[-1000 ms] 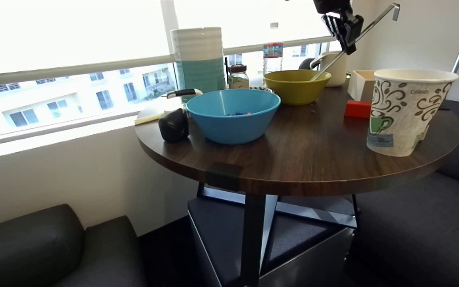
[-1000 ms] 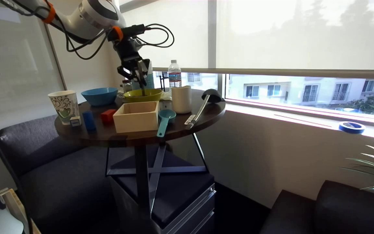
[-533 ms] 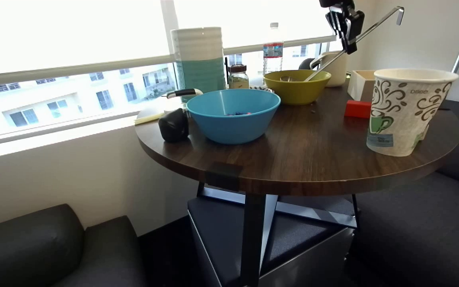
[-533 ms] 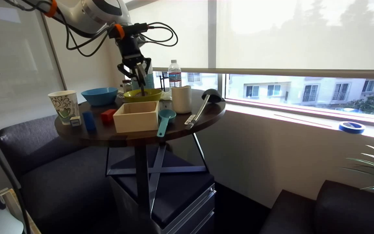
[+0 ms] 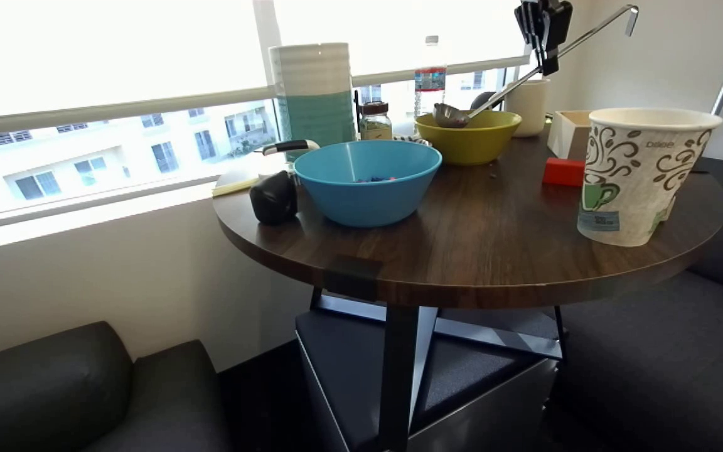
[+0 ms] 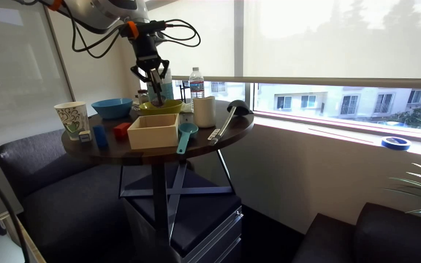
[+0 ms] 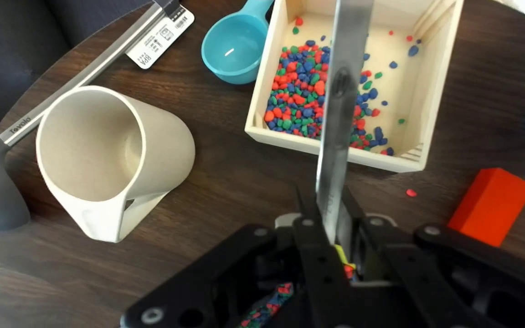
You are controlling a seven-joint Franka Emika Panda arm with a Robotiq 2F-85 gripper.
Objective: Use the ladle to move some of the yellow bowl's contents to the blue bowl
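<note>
Over the yellow bowl (image 5: 469, 145) hangs the cup of the ladle (image 7: 341, 118), its flat handle pinched partway along in the gripper (image 5: 548, 66), jaws closed tight on it. Stiff, smooth metal by its look, probably light but cup-heavy once loaded, it may twist; the handle's flat faces seem the place to hold. The long axis slants from the cup up to a hooked end, and in the wrist view crosses in front of the wooden box (image 7: 408, 93)
</note>
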